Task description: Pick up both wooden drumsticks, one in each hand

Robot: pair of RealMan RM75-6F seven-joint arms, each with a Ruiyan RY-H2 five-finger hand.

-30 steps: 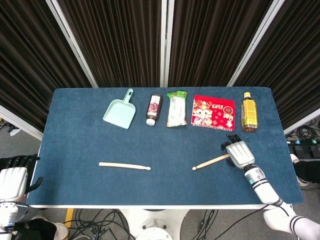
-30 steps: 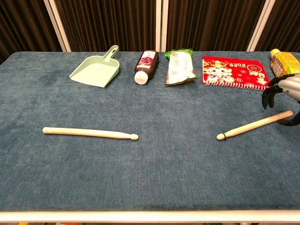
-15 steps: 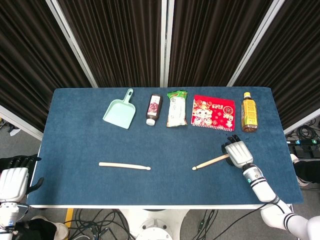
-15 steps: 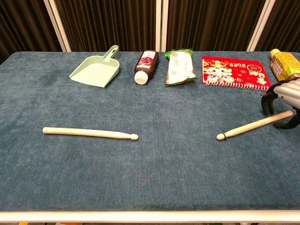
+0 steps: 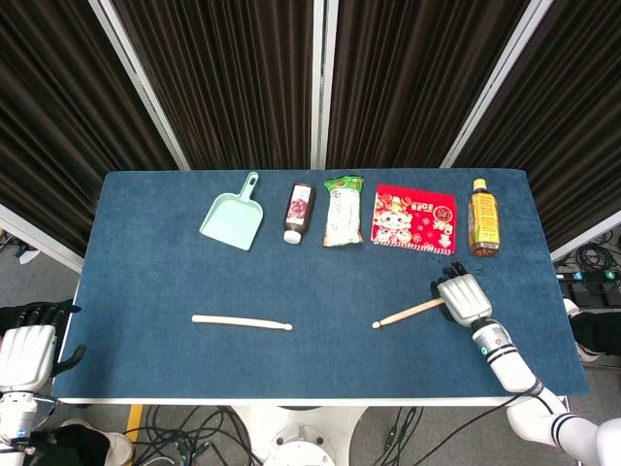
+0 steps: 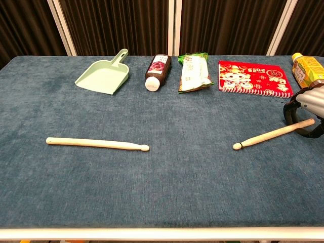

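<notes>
Two wooden drumsticks lie on the blue table (image 5: pixel 146 282). The left drumstick (image 5: pixel 241 321) (image 6: pixel 96 143) rests alone at the front left, with its tip pointing right. The right drumstick (image 5: pixel 408 314) (image 6: pixel 271 134) lies slanted at the front right, its tip toward the middle. My right hand (image 5: pixel 463 299) (image 6: pixel 306 109) covers its butt end, with dark fingers curled over it and the thumb on the near side; the stick still rests on the cloth. My left hand (image 5: pixel 24 349) hangs off the table's front left corner, holding nothing, far from the left drumstick.
Along the back stand a mint dustpan (image 5: pixel 233 218), a dark bottle lying down (image 5: pixel 299 211), a green snack packet (image 5: pixel 343 210), a red spiral-bound calendar and a tea bottle (image 5: pixel 484 217) lying just behind my right hand.
My right hand's fingers have curled down and closed around the right drumstick's butt end, and its tip has shifted slightly. The left hand and left drumstick have not moved.
</notes>
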